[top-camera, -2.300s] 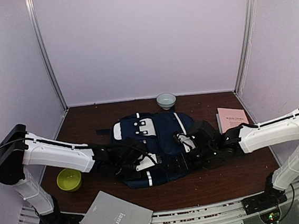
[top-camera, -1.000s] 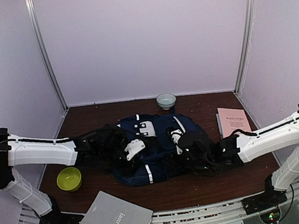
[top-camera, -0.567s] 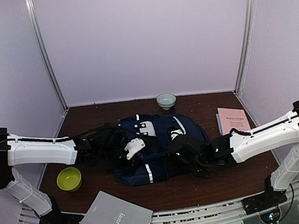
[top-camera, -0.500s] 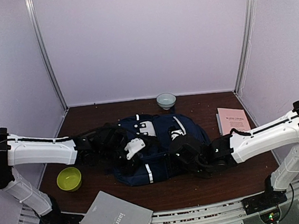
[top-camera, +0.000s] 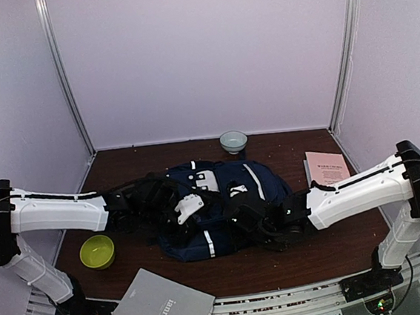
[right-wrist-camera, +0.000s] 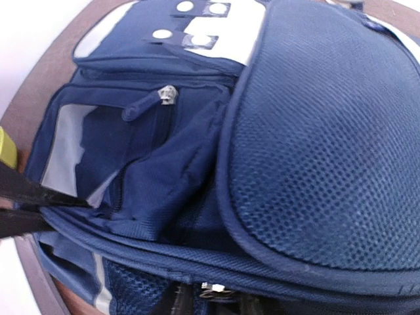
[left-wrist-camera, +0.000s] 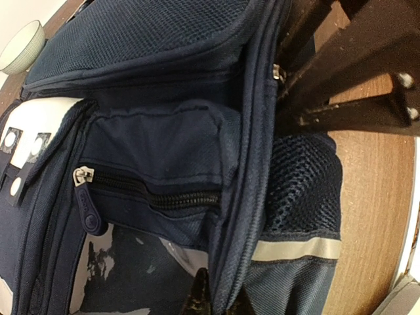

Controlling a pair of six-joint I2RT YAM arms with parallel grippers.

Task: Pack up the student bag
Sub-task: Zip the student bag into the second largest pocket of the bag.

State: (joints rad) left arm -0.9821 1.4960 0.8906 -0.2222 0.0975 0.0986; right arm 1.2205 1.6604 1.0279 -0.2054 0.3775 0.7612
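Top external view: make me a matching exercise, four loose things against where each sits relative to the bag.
Things:
1. green bowl
2. pale bowl
3. pink booklet
4. grey folder

Places:
a. at the near edge, in front of the student bag and to its left
b. at the far edge, behind the bag
c. right of the bag
d. left of the bag

Pairs: 1-d, 2-b, 3-c, 4-a
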